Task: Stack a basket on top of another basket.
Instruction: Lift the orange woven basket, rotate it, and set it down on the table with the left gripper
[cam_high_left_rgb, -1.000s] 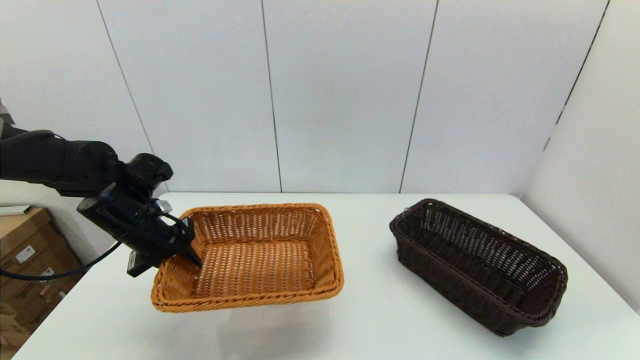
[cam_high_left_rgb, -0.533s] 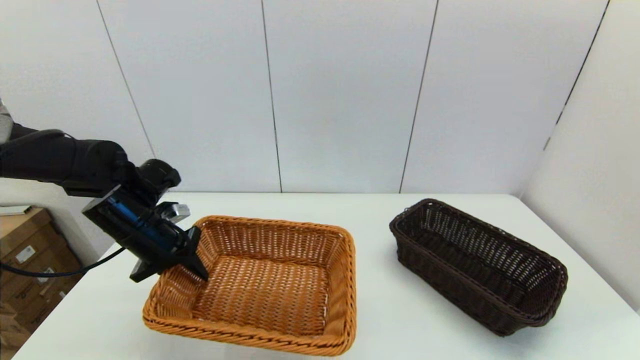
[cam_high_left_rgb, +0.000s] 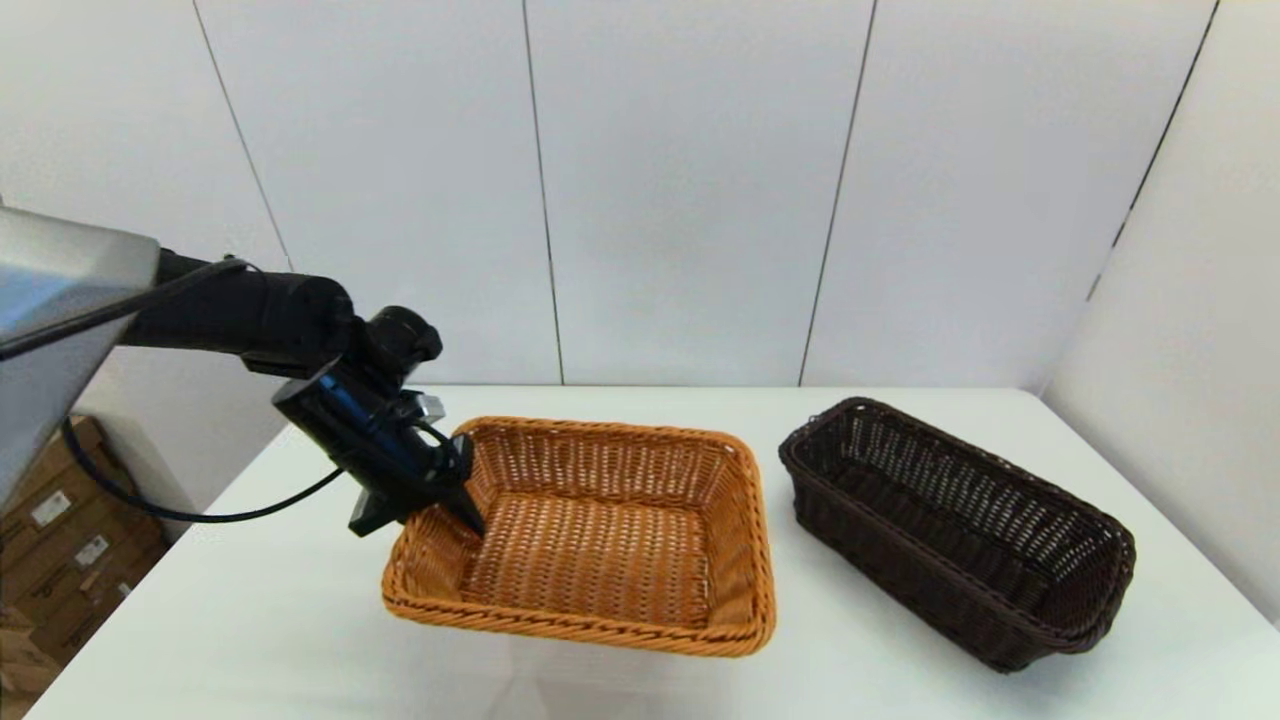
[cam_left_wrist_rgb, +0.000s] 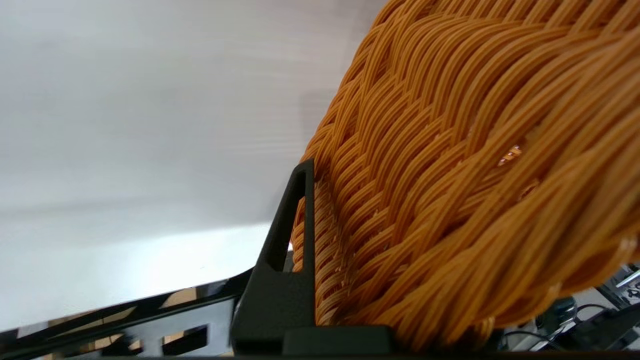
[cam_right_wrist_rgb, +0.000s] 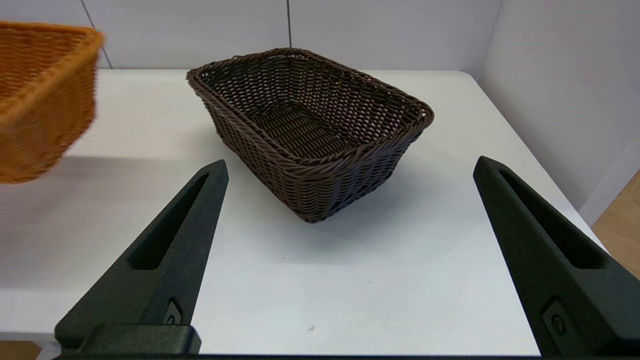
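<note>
- White tabletop (cam_high_left_rgb: 860, 660), pale panelled wall behind; cardboard boxes (cam_high_left_rgb: 60, 540) on the floor off my left side.
- Right end effector (cam_right_wrist_rgb: 350, 200) parked nearest me at the tabletop's near edge, fingers spread wide, holding nothing.
- Left end effector (cam_high_left_rgb: 445, 510) clenched on the left wall of the orange-tan basket (cam_high_left_rgb: 600, 540), one finger inside, one outside. This basket is the one being carried, lifted off the tabletop and tilted.
- Dark brown basket (cam_high_left_rgb: 950, 530) sits on the tabletop to the right, just beside the carried one, not touching.
- My judgement: level the orange basket, keep it above the brown rim, align long sides before lowering. A one-wall grip lets it sag, so I should move slowly.
</note>
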